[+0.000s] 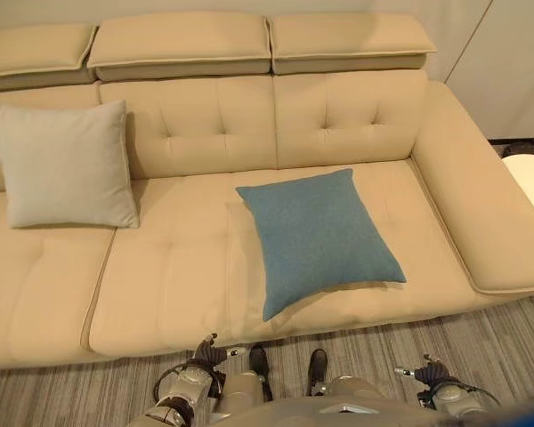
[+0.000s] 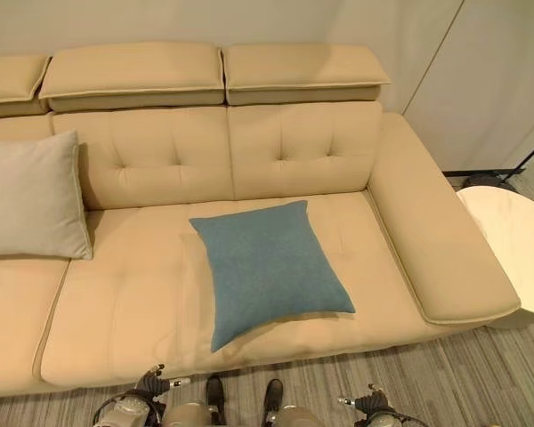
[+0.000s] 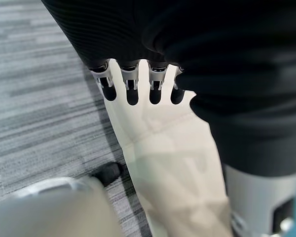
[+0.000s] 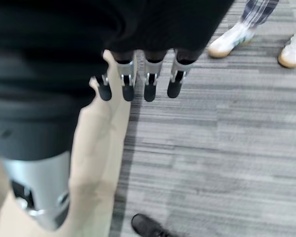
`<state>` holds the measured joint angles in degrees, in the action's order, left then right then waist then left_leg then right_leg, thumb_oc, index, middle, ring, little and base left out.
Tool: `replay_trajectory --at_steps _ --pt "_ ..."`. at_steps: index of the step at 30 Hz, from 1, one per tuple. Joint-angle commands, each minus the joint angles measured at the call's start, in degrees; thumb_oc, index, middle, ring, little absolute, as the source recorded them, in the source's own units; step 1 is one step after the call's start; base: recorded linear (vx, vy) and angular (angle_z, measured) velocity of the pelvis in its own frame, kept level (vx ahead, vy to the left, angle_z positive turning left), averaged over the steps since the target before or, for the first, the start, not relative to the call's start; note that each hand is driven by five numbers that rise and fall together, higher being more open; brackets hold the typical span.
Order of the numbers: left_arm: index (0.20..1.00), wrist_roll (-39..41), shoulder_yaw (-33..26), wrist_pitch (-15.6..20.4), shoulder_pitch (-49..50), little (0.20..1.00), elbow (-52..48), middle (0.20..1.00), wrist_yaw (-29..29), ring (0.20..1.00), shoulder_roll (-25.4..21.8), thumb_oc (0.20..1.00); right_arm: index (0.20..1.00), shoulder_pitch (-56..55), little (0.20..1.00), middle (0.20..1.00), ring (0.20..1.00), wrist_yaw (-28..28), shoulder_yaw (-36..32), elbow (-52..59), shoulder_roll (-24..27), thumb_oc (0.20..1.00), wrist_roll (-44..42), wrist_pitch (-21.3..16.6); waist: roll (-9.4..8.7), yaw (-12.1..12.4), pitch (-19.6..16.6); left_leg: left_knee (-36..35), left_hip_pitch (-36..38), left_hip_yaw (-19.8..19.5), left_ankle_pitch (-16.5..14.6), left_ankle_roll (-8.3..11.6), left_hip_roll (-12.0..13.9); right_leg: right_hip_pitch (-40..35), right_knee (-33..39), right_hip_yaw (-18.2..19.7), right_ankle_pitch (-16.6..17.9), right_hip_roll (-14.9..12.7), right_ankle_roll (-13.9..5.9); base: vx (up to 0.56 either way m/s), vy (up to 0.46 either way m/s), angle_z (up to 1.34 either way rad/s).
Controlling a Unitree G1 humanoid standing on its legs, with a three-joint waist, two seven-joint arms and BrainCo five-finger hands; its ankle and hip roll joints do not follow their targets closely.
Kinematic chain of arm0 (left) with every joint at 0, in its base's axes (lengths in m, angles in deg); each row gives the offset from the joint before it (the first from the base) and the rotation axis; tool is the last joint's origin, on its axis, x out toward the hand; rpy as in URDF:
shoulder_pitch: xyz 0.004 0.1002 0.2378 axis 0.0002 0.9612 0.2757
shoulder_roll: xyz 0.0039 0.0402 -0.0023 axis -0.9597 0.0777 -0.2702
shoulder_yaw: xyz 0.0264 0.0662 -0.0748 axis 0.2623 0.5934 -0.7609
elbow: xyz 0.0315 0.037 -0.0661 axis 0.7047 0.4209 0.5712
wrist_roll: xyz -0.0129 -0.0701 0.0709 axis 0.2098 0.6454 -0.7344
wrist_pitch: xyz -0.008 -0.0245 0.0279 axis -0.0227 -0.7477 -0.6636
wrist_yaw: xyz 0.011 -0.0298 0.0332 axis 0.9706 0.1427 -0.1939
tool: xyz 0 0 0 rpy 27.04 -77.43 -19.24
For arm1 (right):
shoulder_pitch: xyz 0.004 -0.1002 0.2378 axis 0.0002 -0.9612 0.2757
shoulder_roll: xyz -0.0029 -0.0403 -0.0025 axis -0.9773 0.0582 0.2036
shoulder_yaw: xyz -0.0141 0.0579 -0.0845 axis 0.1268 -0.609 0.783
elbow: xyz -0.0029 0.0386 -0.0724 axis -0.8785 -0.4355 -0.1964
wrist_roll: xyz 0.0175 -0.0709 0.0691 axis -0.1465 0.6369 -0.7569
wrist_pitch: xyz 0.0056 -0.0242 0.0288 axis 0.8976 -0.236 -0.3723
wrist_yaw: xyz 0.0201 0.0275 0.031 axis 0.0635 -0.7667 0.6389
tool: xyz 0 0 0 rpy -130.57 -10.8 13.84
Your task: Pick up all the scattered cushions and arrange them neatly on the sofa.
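We see the blue cushion (image 1: 319, 237) flat on the sofa (image 1: 187, 276) seat, ahead of both hands; the grey cushion (image 1: 64, 164) leans beyond. Left hand (image 3: 138, 84) and right hand (image 4: 138, 81) hang relaxed, fingers straight, empty, above the carpet (image 4: 227, 148); a person's shoes (image 4: 227, 42) stand past the right.

A grey striped carpet floor (image 1: 481, 342) runs along the bottom of the head views. At the right edge stands a round white side table (image 2: 516, 240), with a dark object (image 2: 481, 181) on the floor just behind it. Pale wall panels (image 2: 481, 80) fill the upper right. In the right wrist view, a person's white sneakers (image 4: 229, 42) stand on the carpet at upper right.
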<state>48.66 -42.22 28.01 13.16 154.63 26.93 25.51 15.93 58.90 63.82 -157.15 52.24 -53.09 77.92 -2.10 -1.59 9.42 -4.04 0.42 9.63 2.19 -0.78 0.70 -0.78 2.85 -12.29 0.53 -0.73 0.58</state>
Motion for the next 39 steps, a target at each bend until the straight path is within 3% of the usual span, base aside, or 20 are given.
replay_trajectory --at_steps 1,5,8,14,20,22,24,26,28,32,33,35,39 --pt "1.000 0.3 0.2 0.5 1.3 1.000 0.6 1.000 -0.7 1.000 -0.6 1.000 1.000 1.8 1.000 1.000 1.000 0.6 2.0 0.7 -0.3 1.000 2.4 -0.4 -1.40 2.7 -1.0 7.5 -3.4 -1.5 -6.3 0.26 -2.0 2.7 -15.0 1.2 -5.3 -4.0 -7.77 0.12 0.104 -0.46" --pt "1.000 0.3 0.0 0.7 1.0 1.000 0.4 1.000 -0.8 1.000 -1.5 1.000 1.000 2.4 1.000 1.000 1.000 0.5 2.3 1.0 -0.3 1.000 3.3 -0.2 -0.86 2.5 -0.2 5.9 -1.0 -2.0 -6.3 -0.69 -1.8 6.8 -21.9 1.9 -2.6 -5.9 -9.79 0.06 0.029 -0.13" --pt "1.000 -0.1 0.3 1.0 0.4 1.000 0.4 1.000 -0.8 1.000 -1.8 1.000 1.000 3.1 1.000 1.000 1.000 0.6 2.1 1.3 0.5 1.000 3.6 -0.1 -0.23 2.0 -0.6 5.1 0.3 -2.5 -6.8 -0.52 -1.7 7.3 -16.6 1.8 -2.0 -8.2 -8.92 0.13 -0.081 0.01" --pt "1.000 -0.4 -0.2 1.2 0.4 1.000 1.2 1.000 -1.3 1.000 -1.9 1.000 1.000 3.6 1.000 1.000 1.000 0.7 2.2 1.9 0.7 1.000 4.3 0.1 -0.74 1.3 -0.9 5.4 2.0 -3.2 -8.0 0.96 -1.6 6.3 -7.7 3.6 2.1 -9.9 -10.20 0.10 -0.160 0.02" --pt "1.000 2.8 -1.7 1.4 0.7 1.000 1.2 1.000 -2.1 1.000 -1.3 1.000 1.000 3.1 1.000 1.000 1.000 1.7 2.2 2.3 0.5 1.000 3.9 -0.6 -1.04 0.9 -1.9 5.4 1.7 -4.4 -6.8 4.06 1.7 3.4 -4.7 2.4 0.6 -7.5 -8.55 0.07 -0.247 0.12" --pt "1.000 3.6 -1.4 1.4 0.3 1.000 0.8 1.000 -2.1 1.000 -1.2 1.000 1.000 2.8 1.000 1.000 1.000 1.9 1.7 2.5 0.8 1.000 2.8 -0.8 -1.21 0.4 -1.6 7.5 0.2 -4.2 -6.3 5.19 2.8 2.4 -3.8 1.8 -0.3 -6.5 -7.52 0.01 -0.232 0.42" --pt "1.000 4.1 -0.8 1.4 -0.5 1.000 -0.1 1.000 -2.1 1.000 -1.1 1.000 1.000 2.5 1.000 1.000 1.000 2.4 1.2 2.5 1.5 1.000 2.3 -1.0 -1.74 0.0 -0.5 13.9 -3.8 -3.8 -5.4 6.23 4.1 1.5 -2.8 0.8 -0.9 -6.2 -6.45 -0.04 -0.219 0.50" --pt "1.000 4.1 -0.2 1.3 -0.9 1.000 -0.6 1.000 -2.1 1.000 -1.0 1.000 1.000 2.3 1.000 1.000 1.000 2.6 1.0 2.4 1.9 1.000 2.0 -1.0 -1.99 -0.1 0.2 17.1 -5.4 -3.2 -5.0 6.26 4.5 1.1 -2.7 0.3 -1.2 -6.1 -5.83 -0.04 -0.144 0.62" --pt "1.000 4.7 0.1 1.3 -1.0 1.000 -1.6 1.000 -2.1 1.000 -0.7 1.000 1.000 1.6 1.000 1.000 1.000 2.9 0.4 1.9 2.5 1.000 1.3 -0.8 -2.41 -0.5 0.6 20.7 -6.9 -0.3 -5.3 5.52 5.4 -0.1 -1.9 -0.9 -1.9 -5.7 -4.78 0.01 -0.123 0.49" --pt "1.000 4.0 0.3 1.0 -0.2 1.000 -1.6 1.000 -1.9 1.000 -0.5 1.000 1.000 1.0 1.000 1.000 1.000 3.2 -0.3 0.7 2.8 1.000 0.8 -0.5 -2.42 -0.3 -0.1 16.7 -8.3 2.7 -5.2 4.28 4.0 -1.5 -1.2 -1.8 -2.7 -5.1 -4.99 0.07 -0.022 0.24" --pt "1.000 4.6 -0.1 1.2 0.1 1.000 -1.3 1.000 -1.8 1.000 -0.5 1.000 1.000 1.2 1.000 1.000 1.000 3.2 -0.6 0.8 2.9 1.000 0.5 -0.7 -2.22 -0.2 -0.3 14.3 -7.3 3.2 -4.6 4.72 4.4 -1.5 -1.6 -1.7 -3.1 -4.9 -4.94 0.11 0.041 0.04" --pt "1.000 4.9 -0.3 1.3 0.8 1.000 -1.4 1.000 -2.0 1.000 -0.4 1.000 1.000 1.3 1.000 1.000 1.000 3.5 -0.9 1.4 2.9 1.000 0.4 -0.9 -2.06 -0.2 -0.8 11.3 -5.7 1.4 -4.8 4.25 2.9 -1.4 -2.3 -1.1 -3.4 -4.4 -5.34 0.15 0.060 0.14" --pt "1.000 5.0 -1.4 1.3 1.5 1.000 -2.7 1.000 -2.4 1.000 -1.1 1.000 1.000 1.4 1.000 1.000 1.000 3.8 -1.9 2.9 3.5 1.000 -0.2 -1.3 -2.19 0.1 -2.0 8.7 -3.3 1.7 -5.0 3.75 2.0 -1.8 -2.4 -0.7 -3.5 -4.4 -5.73 0.13 0.044 -0.08"
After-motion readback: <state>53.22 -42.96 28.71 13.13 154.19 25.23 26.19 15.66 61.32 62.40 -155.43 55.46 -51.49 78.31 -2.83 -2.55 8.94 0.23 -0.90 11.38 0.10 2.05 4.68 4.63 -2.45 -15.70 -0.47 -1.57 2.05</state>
